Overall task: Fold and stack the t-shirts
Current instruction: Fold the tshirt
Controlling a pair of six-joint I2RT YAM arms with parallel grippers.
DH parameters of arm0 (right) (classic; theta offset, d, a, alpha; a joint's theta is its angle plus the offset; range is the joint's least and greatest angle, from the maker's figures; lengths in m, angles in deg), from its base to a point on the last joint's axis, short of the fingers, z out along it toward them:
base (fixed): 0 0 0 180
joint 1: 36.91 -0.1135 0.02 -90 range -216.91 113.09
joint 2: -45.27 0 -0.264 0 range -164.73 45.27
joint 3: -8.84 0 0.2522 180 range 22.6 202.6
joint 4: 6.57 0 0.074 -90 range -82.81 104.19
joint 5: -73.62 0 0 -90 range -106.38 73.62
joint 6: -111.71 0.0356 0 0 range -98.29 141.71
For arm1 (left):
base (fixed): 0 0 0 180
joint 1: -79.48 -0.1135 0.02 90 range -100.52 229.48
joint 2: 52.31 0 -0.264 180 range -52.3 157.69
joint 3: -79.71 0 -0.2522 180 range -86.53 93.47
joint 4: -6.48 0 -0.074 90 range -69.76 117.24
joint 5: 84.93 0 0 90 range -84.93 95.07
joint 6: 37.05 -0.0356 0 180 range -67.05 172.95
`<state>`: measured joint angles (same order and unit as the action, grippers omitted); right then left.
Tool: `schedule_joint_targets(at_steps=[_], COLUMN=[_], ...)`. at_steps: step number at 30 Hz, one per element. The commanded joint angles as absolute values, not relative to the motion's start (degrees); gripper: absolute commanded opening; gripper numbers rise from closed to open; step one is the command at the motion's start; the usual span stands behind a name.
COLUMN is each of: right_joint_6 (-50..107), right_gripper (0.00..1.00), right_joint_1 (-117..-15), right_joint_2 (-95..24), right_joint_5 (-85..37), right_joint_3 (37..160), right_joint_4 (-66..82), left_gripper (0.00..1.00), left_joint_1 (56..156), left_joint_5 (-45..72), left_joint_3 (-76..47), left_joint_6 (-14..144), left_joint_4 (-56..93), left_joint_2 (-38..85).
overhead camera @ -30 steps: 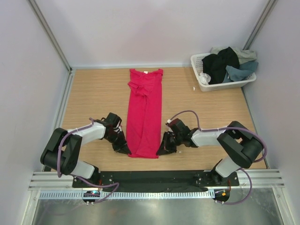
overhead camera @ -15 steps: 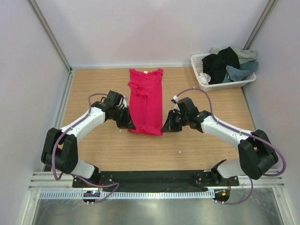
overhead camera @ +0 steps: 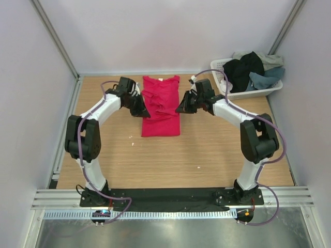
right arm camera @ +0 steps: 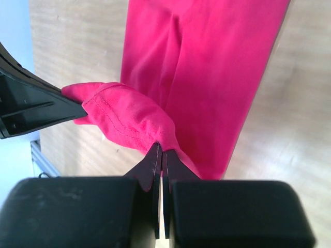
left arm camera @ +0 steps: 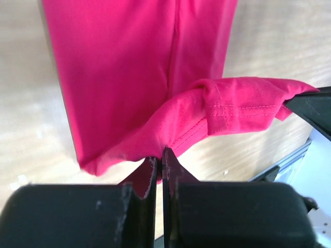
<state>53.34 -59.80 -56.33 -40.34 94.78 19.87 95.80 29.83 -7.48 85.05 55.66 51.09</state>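
A crimson-pink t-shirt (overhead camera: 161,109) lies on the wooden table, folded lengthwise, with its hem end doubled over towards the collar at the far side. My left gripper (overhead camera: 141,108) is shut on the shirt's left hem corner (left arm camera: 170,137). My right gripper (overhead camera: 180,107) is shut on the right hem corner (right arm camera: 150,126). Both hold the hem above the shirt's upper half. The other gripper's fingers show at the edge of each wrist view. Black, slate-blue and pale grey-green shirts (overhead camera: 253,70) are heaped in the basket.
A white lattice basket (overhead camera: 227,93) stands at the far right corner of the table (overhead camera: 217,150). Grey walls and metal rails close in the left, back and right sides. A small white speck (overhead camera: 199,167) lies on the wood near the front.
Both grippers have carried the shirt's hem from the near end of the table far up towards the collar, so the long shirt now lies doubled and much shorter. Both arms stretched forward.
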Motion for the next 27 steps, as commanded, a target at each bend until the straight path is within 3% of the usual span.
schedule_joint_targets(at_steps=[1,13,14,15,17,18,22,24,27], right_joint_6=[49.5,46.9,46.7,46.3,44.7,44.2,43.1,43.7,46.2], right_gripper=[0.01,0.02,0.08,0.32,0.46,0.51,0.56,0.56,0.56], right_joint_1=[-58.4,-57.7,-57.5,-57.3,-56.9,-56.5,-54.8,-54.3,-54.5], right_joint_2=[-60.6,-69.7,-70.0,-69.9,-68.4,-67.5,-62.6,-59.8,-56.6], right_joint_5=[-41.7,-40.0,-39.3,-39.1,-38.2,-37.5,-39.0,-41.7,-46.7], right_joint_3=[100.6,106.8,107.2,107.8,108.6,109.1,106.8,102.9,95.2], right_joint_4=[17.3,15.6,15.8,15.6,16.5,17.9,22.1,24.7,24.7], left_gripper=[0.00,0.00,0.00,0.10,0.25,0.40,0.66,0.74,0.76], left_joint_1=[94.1,90.8,90.9,91.1,91.2,91.3,91.0,90.8,90.7], left_joint_5=[31.9,32.1,32.9,33.4,33.1,32.8,32.4,32.8,34.2], left_joint_3=[-0.2,11.6,11.3,10.4,9.5,8.6,6.3,3.8,-1.9], left_joint_6=[83.5,83.9,84.1,83.9,83.5,83.3,79.9,79.7,80.5], left_joint_4=[54.3,51.8,50.8,50.7,51.0,51.6,56.0,57.1,58.0], left_joint_2=[56.0,68.6,68.5,68.1,67.0,66.1,59.6,57.3,54.0])
